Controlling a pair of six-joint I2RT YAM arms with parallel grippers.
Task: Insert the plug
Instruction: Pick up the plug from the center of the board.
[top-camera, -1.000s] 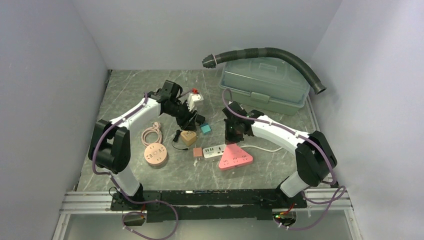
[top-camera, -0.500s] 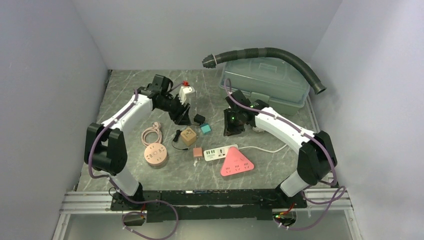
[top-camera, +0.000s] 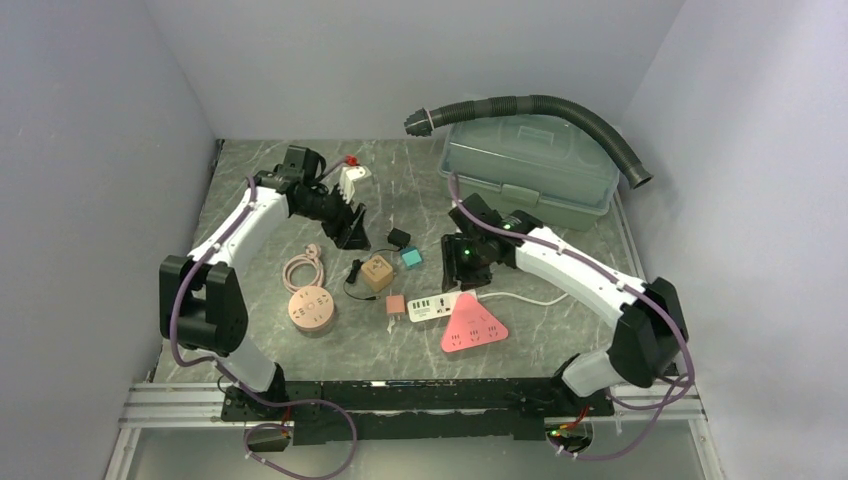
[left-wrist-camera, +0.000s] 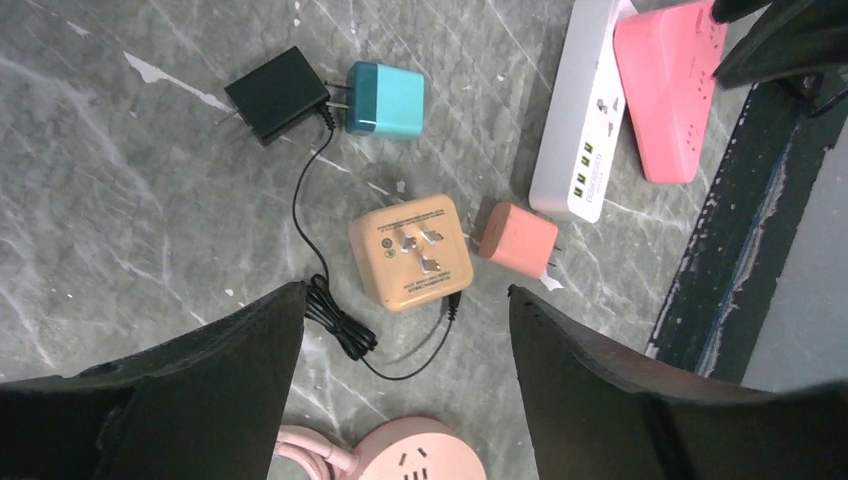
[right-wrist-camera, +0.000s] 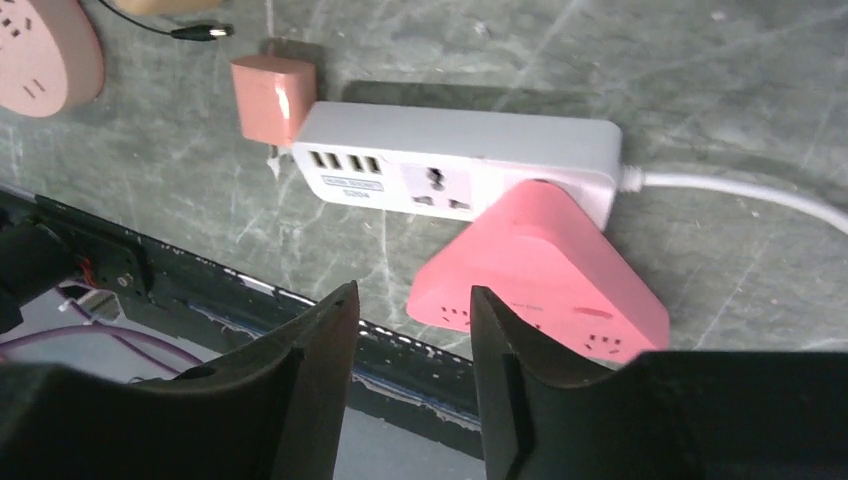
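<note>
The black plug (left-wrist-camera: 277, 94) lies on the table with its thin cable, prongs away from a teal adapter (left-wrist-camera: 385, 98). Beside them sit a tan cube adapter (left-wrist-camera: 410, 252) and a salmon adapter (right-wrist-camera: 270, 98). The white power strip (right-wrist-camera: 450, 160) carries a pink triangular socket (right-wrist-camera: 540, 265) on its end. My left gripper (left-wrist-camera: 405, 292) hangs open above the tan cube, left of the black plug (top-camera: 399, 238), holding nothing. My right gripper (right-wrist-camera: 412, 292) is open and empty above the strip (top-camera: 430, 303).
A round pink socket (top-camera: 310, 308) with its coiled pink cable (top-camera: 305, 265) lies at the left. A green toolbox (top-camera: 530, 170) with a black hose (top-camera: 540, 105) over it stands at the back right. The arms' black rail (top-camera: 420, 395) runs along the near edge.
My left gripper drew back toward the far left, off the black plug, and opened wider. My right gripper lifted off the pink triangular socket and opened; that socket shifted slightly.
</note>
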